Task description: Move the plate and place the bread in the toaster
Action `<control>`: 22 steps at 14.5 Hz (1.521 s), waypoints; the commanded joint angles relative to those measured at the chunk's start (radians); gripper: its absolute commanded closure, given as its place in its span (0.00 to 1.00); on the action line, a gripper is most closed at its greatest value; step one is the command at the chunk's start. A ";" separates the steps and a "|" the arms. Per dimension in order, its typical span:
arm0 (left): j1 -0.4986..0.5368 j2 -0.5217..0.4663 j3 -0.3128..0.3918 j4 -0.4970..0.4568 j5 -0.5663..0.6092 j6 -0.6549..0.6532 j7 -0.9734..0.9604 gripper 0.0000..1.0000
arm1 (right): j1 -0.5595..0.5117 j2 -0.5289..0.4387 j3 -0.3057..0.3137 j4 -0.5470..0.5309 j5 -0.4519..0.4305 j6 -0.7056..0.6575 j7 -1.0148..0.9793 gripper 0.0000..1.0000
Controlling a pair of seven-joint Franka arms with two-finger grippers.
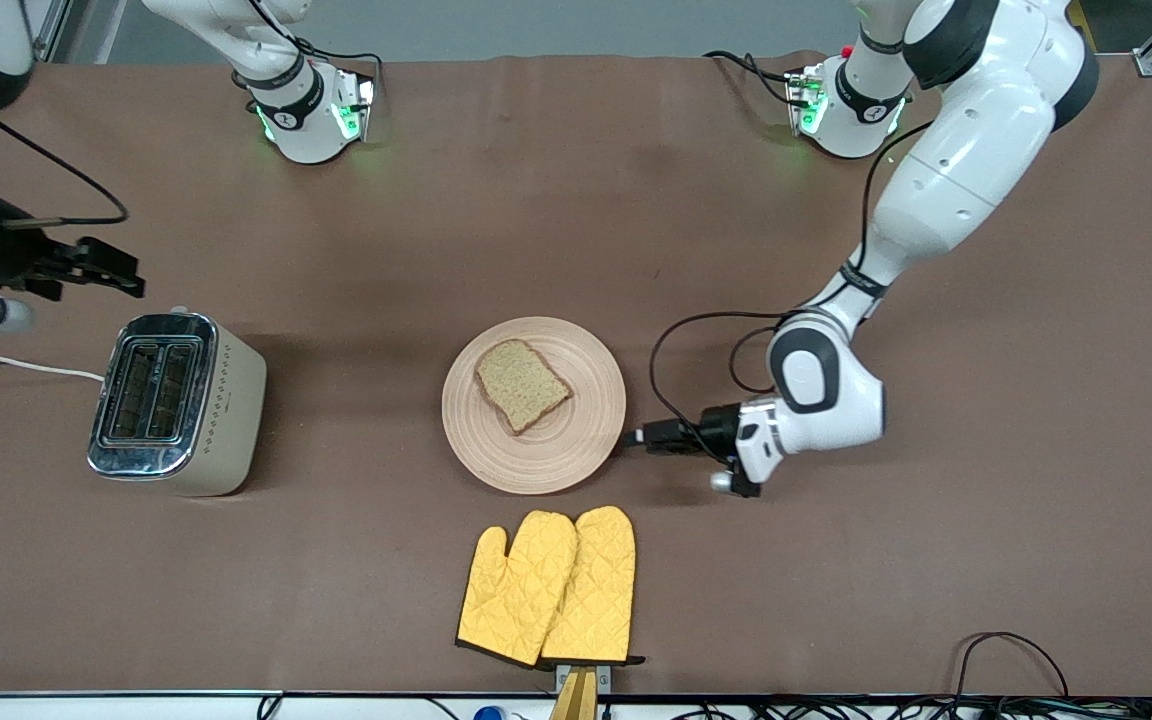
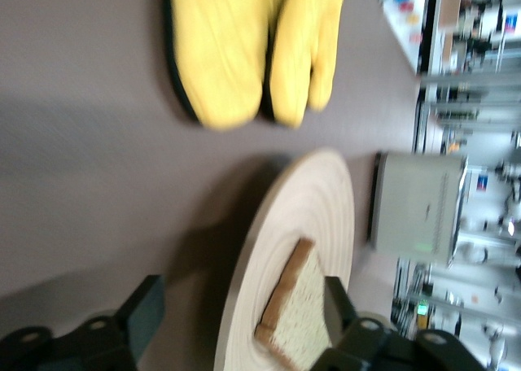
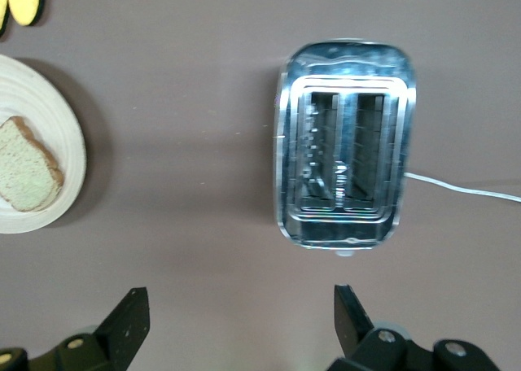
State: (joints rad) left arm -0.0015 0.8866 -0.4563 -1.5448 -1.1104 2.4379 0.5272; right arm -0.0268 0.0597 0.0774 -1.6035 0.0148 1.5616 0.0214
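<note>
The round beige plate lies mid-table with the brown bread slice on it. The cream toaster with its chrome top stands toward the right arm's end, both slots empty. My left gripper is low at the plate's edge on the left arm's side. In the left wrist view it is open with nothing between its jaws, and the bread is close by. My right gripper is open and empty in the air beside the toaster, as the right wrist view shows.
Two yellow quilted oven mitts lie nearer the front camera than the plate. They also show in the left wrist view. The toaster's white cord runs off the right arm's end of the table. The brown mat covers the table.
</note>
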 commanded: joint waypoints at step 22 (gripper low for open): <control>0.284 -0.621 0.010 0.111 1.176 -0.651 -0.615 0.00 | 0.553 0.440 -0.005 -0.251 0.091 0.762 1.011 0.03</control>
State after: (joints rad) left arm 0.2958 0.3338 -0.4530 -1.4105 0.0212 1.8415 -0.0651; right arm 0.5018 0.5263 0.0821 -1.8067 0.0980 2.2797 0.9683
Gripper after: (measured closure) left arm 0.000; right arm 0.022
